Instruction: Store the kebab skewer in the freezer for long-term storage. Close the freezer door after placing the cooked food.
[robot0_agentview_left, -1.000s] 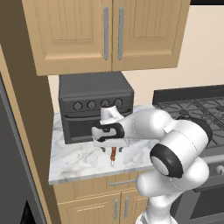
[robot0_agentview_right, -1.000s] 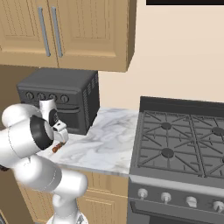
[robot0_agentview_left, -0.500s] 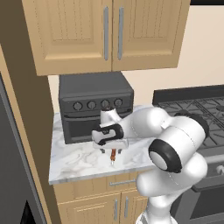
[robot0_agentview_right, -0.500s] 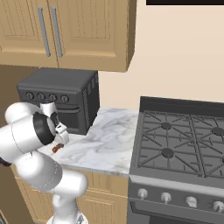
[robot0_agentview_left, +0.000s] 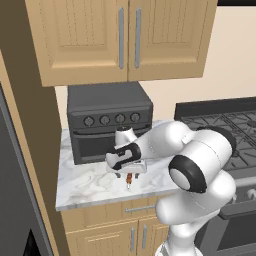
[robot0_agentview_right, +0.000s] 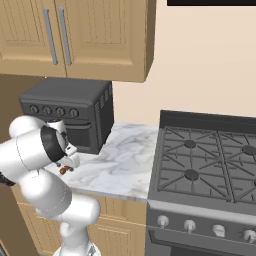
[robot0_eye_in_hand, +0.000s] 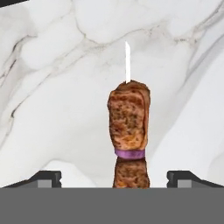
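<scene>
The kebab skewer (robot0_eye_in_hand: 129, 118) lies flat on the marble counter (robot0_agentview_left: 85, 187), a thin stick with reddish-brown meat chunks. My gripper (robot0_eye_in_hand: 114, 177) hangs just above it, pointing down, jaws open. One fingertip (robot0_eye_in_hand: 48, 177) stands on each side of the meat, well clear of it. From the base, the skewer (robot0_agentview_left: 129, 179) peeks out under the gripper (robot0_agentview_left: 129, 173), in front of the toaster oven. It also shows as the skewer (robot0_agentview_right: 63, 170) under the gripper (robot0_agentview_right: 70, 162). A strip of the tall grey freezer (robot0_agentview_left: 7, 190) runs along the far left edge; its door handle is out of view.
A dark grey toaster oven (robot0_agentview_left: 107, 127) stands at the back of the counter, close behind the hand. A gas stove (robot0_agentview_right: 205, 165) adjoins the counter on the right. Wooden wall cabinets (robot0_agentview_left: 120, 35) hang overhead. A brown side panel (robot0_agentview_left: 35, 165) bounds the counter on the left.
The hand has sunk a little lower over the skewer. The skewer has not moved.
</scene>
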